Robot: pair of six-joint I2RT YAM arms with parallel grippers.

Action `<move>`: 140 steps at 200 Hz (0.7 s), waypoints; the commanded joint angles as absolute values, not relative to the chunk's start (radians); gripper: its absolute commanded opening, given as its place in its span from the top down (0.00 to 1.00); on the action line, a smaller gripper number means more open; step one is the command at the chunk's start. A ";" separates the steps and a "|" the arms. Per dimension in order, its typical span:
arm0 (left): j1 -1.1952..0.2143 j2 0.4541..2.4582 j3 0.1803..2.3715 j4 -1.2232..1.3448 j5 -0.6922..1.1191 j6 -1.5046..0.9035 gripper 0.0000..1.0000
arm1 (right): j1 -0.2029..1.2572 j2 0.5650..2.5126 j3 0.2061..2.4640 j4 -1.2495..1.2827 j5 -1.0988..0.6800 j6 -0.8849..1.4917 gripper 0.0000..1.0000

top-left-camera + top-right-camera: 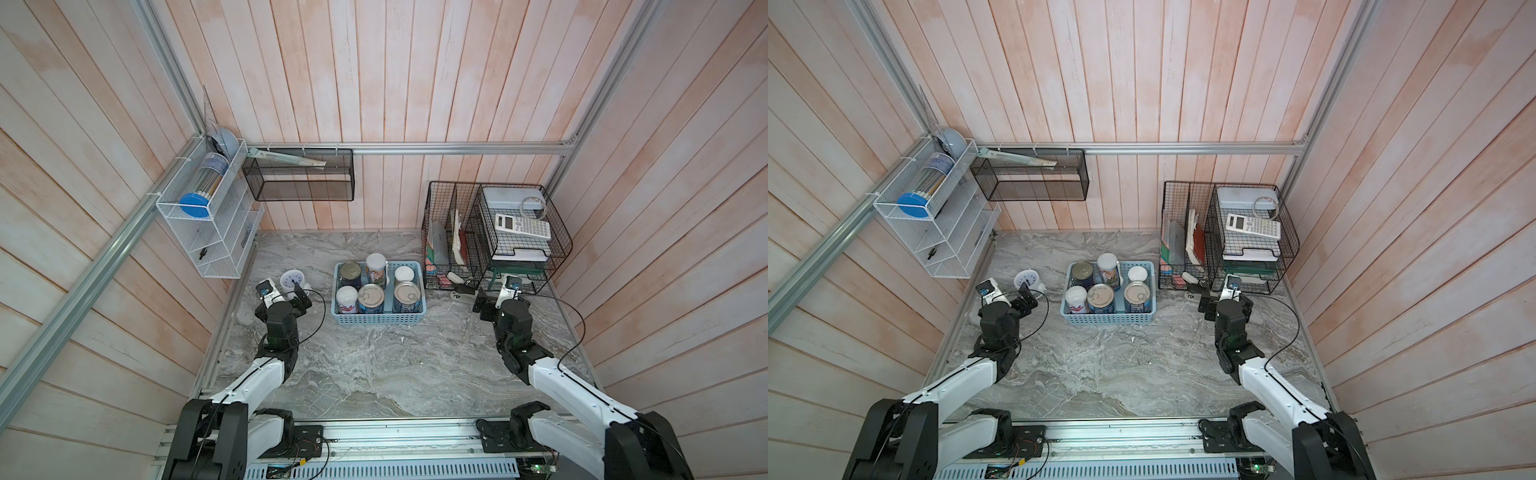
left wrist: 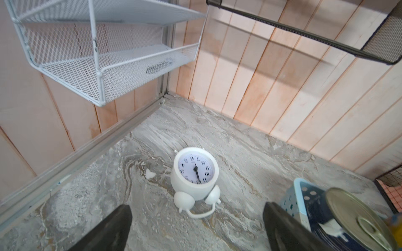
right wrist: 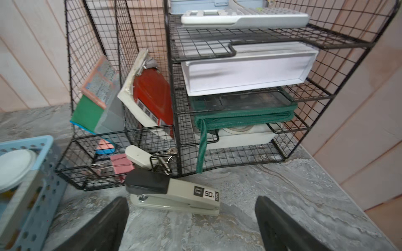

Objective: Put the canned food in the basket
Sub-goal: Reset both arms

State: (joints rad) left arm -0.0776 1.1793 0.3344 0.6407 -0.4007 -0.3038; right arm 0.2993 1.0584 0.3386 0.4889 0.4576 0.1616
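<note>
Left jaws and right jaws, nearest at lower frame, both spread wide and empty, flank the basket [image 1: 378, 319] at centre, left slightly nearer. Six cans [image 1: 370, 296] stand upright inside; none on the bench [image 1: 374, 374].

Reaching up from the lower corners in both top views, elbows bent, wrists tipped downward. Left gripper [image 1: 300, 294], left of centre: jaws wide apart, holding nothing, low over the counter [image 1: 374, 365]. Right gripper [image 1: 482, 305], right of centre: likewise spread wide, holding nothing.
</note>
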 commanded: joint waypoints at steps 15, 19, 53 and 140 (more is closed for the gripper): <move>-0.051 1.268 0.299 0.941 -0.445 -0.168 0.00 | 0.255 1.174 0.284 0.822 0.552 0.060 0.02; -0.047 1.269 0.299 0.947 -0.430 -0.162 0.00 | 0.248 1.184 0.277 0.845 0.530 0.049 0.02; -0.032 1.320 0.279 1.069 -0.401 -0.056 0.00 | 0.206 1.297 0.146 1.214 0.456 -0.031 0.02; -0.018 1.443 0.119 1.352 -0.375 -0.086 0.00 | 0.103 1.611 0.067 1.693 0.389 -0.034 0.02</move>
